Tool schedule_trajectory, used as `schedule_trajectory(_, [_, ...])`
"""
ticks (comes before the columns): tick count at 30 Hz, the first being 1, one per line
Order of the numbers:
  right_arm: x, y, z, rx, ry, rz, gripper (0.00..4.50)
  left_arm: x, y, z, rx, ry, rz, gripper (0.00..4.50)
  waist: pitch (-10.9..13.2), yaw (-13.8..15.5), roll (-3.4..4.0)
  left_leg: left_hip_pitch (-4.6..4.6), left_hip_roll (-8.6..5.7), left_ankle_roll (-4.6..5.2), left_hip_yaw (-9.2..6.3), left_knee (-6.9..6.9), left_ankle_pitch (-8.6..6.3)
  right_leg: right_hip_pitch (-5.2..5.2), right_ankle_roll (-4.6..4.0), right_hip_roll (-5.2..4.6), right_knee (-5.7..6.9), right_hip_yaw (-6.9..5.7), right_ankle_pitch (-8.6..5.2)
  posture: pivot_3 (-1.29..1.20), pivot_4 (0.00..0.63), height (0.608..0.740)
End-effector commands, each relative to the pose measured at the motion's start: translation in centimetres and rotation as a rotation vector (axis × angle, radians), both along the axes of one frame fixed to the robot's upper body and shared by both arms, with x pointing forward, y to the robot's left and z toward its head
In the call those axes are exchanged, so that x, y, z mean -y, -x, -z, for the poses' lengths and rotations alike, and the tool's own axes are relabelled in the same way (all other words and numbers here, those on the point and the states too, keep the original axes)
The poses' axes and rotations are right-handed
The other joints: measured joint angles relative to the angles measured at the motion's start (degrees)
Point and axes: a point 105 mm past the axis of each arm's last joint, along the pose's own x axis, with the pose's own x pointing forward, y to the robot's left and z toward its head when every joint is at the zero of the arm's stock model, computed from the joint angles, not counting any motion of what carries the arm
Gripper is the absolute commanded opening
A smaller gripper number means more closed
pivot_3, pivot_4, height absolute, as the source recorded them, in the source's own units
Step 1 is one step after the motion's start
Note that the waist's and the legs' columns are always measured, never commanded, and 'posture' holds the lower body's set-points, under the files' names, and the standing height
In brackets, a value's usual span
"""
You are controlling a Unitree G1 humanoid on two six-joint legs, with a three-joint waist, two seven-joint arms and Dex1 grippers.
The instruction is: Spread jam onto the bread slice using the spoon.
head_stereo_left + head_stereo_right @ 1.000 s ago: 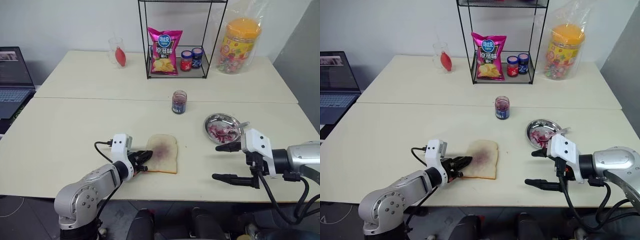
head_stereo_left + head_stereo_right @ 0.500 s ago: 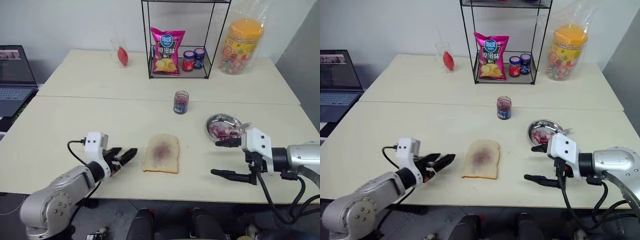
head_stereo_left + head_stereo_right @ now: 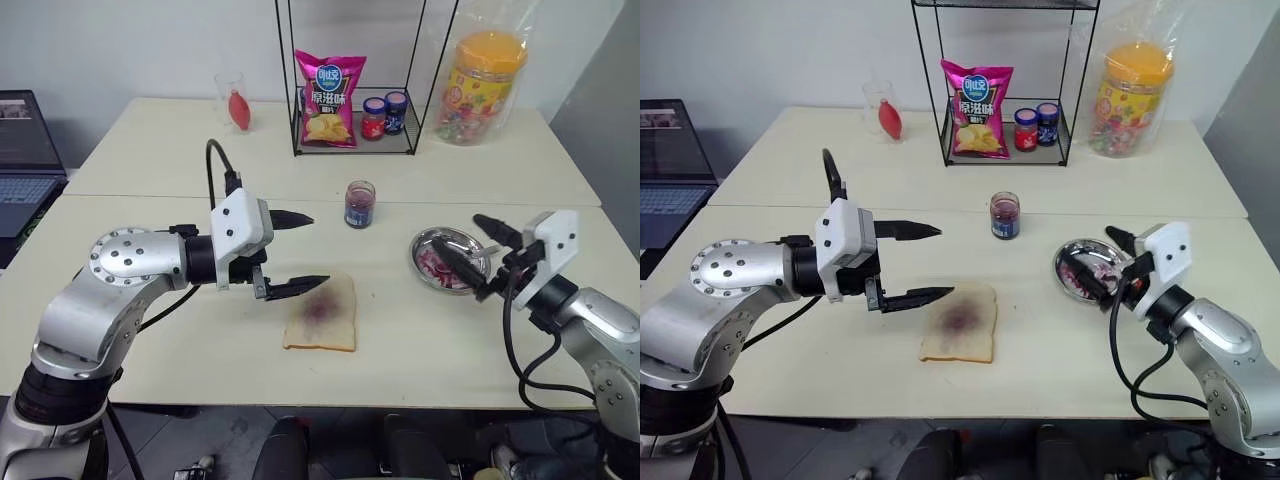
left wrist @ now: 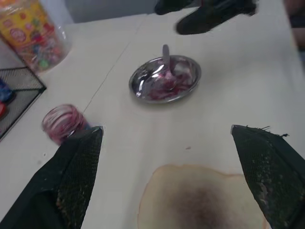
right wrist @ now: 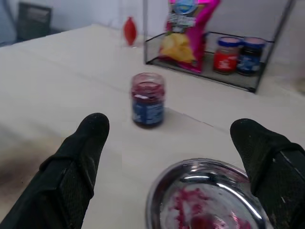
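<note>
Both my grippers empty, jaws wide: left gripper mid-frame above the bread slice, right gripper at right by the dish holding the spoon, likely spreading done.

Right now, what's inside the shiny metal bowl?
The metal dish holds red-purple jam smears and the spoon, its handle resting on the rim. The spoon's bowl is hidden under jam.

The bread slice lies flat on the tabletop, squarish, tan-crusted, with a purple jam stain in its middle. The jam fills a small clear glass jar standing upright beyond it. The spoon rests in a jam-smeared metal dish.
</note>
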Motion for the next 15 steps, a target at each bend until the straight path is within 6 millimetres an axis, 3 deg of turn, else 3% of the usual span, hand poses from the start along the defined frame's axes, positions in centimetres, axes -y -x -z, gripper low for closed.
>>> schedule_trajectory(1, [3.3, -0.6, 0.9, -0.047, -0.173, 0.194, 4.5, 0.9, 0.4, -0.4, 0.023, -0.037, 0.081, 4.48, 0.0, -0.1, 0.0, 0.03, 0.0, 0.0, 0.12, -0.01, 0.0, -0.05, 0.01, 0.0, 0.05, 0.12, 0.0, 0.0, 0.15, 0.74])
schedule_trajectory(11, [7.2, -3.0, 4.0, -0.201, -0.463, 0.331, 4.5, 2.0, 1.1, 0.0, -0.009, -0.081, 0.157, 4.48, 0.0, -1.4, 0.01, 0.03, 0.02, 0.03, 0.34, 0.06, 0.01, -0.31, 0.08, 0.08, 0.35, 0.45, 0.11, 0.0, 0.15, 0.74])
schedule_trajectory(15, [7.1, -4.2, 5.7, -0.275, -0.492, 0.296, 4.5, 2.2, 1.1, 0.3, -0.006, -0.083, 0.156, 4.48, 0.0, -1.5, 0.02, 0.03, 0.05, 0.04, 0.35, 0.04, 0.01, -0.34, 0.08, 0.12, 0.35, 0.48, 0.1, 0.0, 0.15, 0.74])
